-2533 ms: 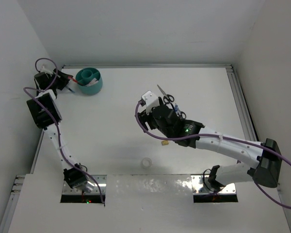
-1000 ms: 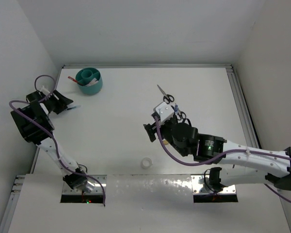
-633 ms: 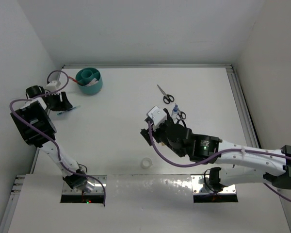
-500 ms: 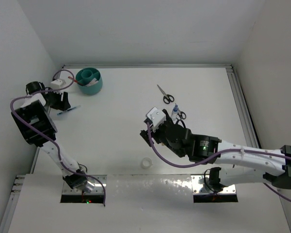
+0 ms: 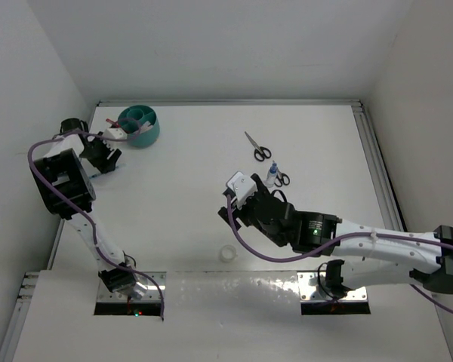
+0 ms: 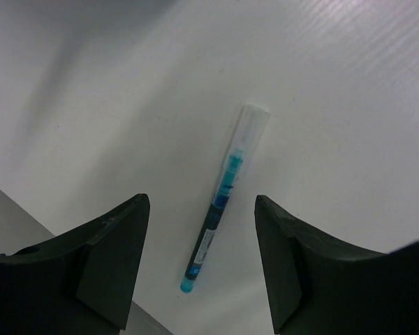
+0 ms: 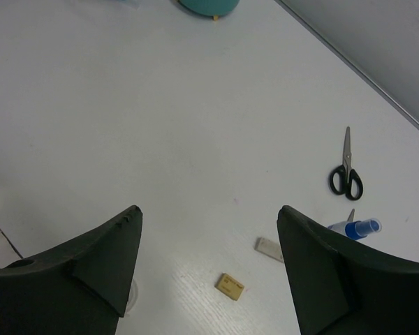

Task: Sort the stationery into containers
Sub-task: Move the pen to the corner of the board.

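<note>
teal organiser (image 5: 140, 125) sat in the bench's (image 5: 181, 173) far-left corner. left gripper (image 6: 199, 206) hung open over blue pen (image 6: 224, 199) by left edge, no contact. right gripper (image 7: 209, 215) open, empty, mid-bench. scissors (image 7: 346, 175), tan eraser (image 7: 230, 286) lay right of centre.

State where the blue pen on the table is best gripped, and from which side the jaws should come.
Grip the blue pen at mid-barrel, coming straight down from above. It lies flat on the table, long and thin, so jaws closing across its narrow width should hold it. The left gripper hangs open over it.
</note>
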